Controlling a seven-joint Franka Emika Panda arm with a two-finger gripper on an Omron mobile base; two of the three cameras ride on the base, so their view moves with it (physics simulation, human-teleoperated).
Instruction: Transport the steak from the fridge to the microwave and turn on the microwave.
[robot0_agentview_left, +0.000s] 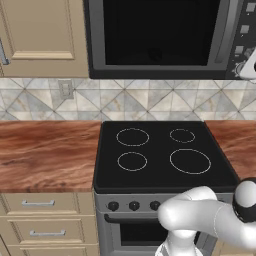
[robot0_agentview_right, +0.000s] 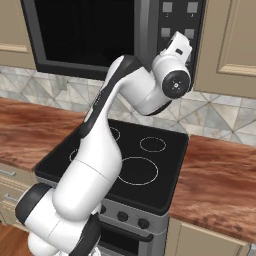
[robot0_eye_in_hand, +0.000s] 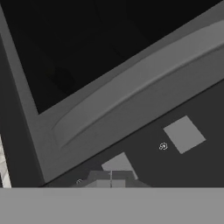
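Observation:
The microwave (robot0_agentview_left: 98, 40) hangs above the stove with its dark glass door closed; its curved grey handle (robot0_eye_in_hand: 144, 83) runs across the hand view. My gripper (robot0_eye_in_hand: 110, 180) is shut, with nothing in it, and its tips are in front of a grey button on the microwave's right-side button panel (robot0_agentview_right: 192, 22). From the right base view the white hand (robot0_agentview_right: 179, 50) is near that panel. A faint dark lump (robot0_eye_in_hand: 63, 81) shows behind the door glass; I cannot tell whether it is the steak. The fridge is out of view.
A black four-ring stove (robot0_agentview_left: 165, 155) with an oven sits under the microwave, between wooden counters (robot0_agentview_left: 47, 155) (robot0_agentview_right: 220, 180). Beige cabinets (robot0_agentview_left: 42, 35) flank the microwave. My arm (robot0_agentview_right: 100, 145) arcs up over the stove.

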